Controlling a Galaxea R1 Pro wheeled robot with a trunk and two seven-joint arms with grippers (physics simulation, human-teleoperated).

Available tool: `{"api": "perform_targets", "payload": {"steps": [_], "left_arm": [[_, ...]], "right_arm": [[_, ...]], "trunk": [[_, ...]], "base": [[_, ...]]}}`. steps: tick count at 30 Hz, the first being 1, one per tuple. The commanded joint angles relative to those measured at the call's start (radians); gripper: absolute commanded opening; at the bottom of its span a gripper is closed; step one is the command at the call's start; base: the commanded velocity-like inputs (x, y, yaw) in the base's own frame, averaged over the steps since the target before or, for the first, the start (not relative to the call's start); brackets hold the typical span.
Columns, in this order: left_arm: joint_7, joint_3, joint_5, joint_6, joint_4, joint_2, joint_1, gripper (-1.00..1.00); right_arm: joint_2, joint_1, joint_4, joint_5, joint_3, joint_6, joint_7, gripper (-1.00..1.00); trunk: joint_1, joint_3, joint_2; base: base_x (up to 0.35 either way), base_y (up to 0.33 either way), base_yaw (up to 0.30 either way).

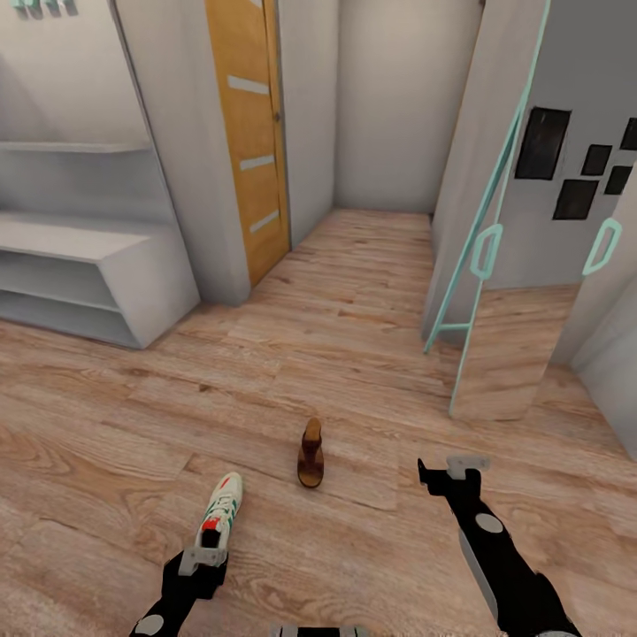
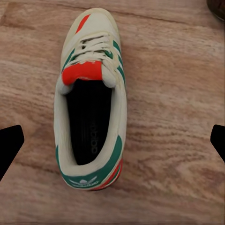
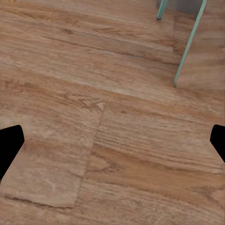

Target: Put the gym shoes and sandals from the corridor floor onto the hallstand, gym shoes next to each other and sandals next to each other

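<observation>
Head view: I have one sneaker (image 1: 219, 513) on the floor (image 1: 354, 336), toe pointing away from me, heel nearest my left arm. One sandal (image 1: 310, 453) lies on the floor near the sneaker, off its toe end toward my right arm, not touching it. I see only one shoe of each pair here.

The rack (image 1: 80, 274) stands against the wall well apart from the sneaker, beyond it toward my left. Both its shelf rows look bare. An orange door (image 1: 252, 133) is just past the rack's end. A mirror (image 1: 495, 265) with a teal frame leans farther off, past the sandal on my right side.

Left gripper (image 2: 112, 143) hangs right over the sneaker. In the left wrist view the shoe lies between the two fingertips (image 2: 9, 145), heel end closest, and neither tip touches it. Jaws spread wide, holding nothing. The sandal's edge (image 2: 216, 7) shows at the frame corner beyond the sneaker's toe.

Right gripper (image 3: 112, 143) hangs over bare floor, well apart from the sneaker on the sandal's side. Jaws spread wide, holding nothing. The mirror's frame legs (image 3: 187, 44) show ahead of it
</observation>
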Motion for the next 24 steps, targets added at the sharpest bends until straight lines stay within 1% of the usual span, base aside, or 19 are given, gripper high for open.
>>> {"api": "perform_targets", "payload": {"steps": [1,9,13,18,24], "left_arm": [[0.0,0.0,-0.006,-0.003,0.001,0.0,-0.001,1.0],[-0.001,-0.002,-0.006,-0.003,0.0,0.0,-0.001,1.0],[-0.001,-0.002,-0.006,-0.003,-0.001,0.0,-0.001,1.0],[-0.001,-0.002,-0.007,-0.003,-0.002,0.0,-0.001,1.0],[-0.001,-0.003,-0.007,-0.011,-0.002,0.0,-0.001,1.0]], "right_arm": [[0.0,0.0,-0.024,0.006,0.0,0.026,-0.002,1.0],[0.002,0.0,-0.274,0.004,0.002,0.243,0.0,1.0],[0.003,0.0,-0.374,0.003,0.002,0.318,-0.001,1.0],[0.003,0.0,-0.427,0.003,0.002,0.36,-0.001,1.0],[0.002,0.001,-0.427,0.004,0.002,0.375,0.0,1.0]], "trunk": [[0.0,-0.005,-0.001],[0.004,-0.036,-0.002],[0.006,-0.051,-0.003],[0.008,-0.071,-0.005],[0.011,-0.094,-0.006]], "base": [[0.0,0.0,0.0],[0.0,0.0,0.0],[0.0,0.0,0.0],[0.0,0.0,0.0],[0.0,0.0,0.0]]}}
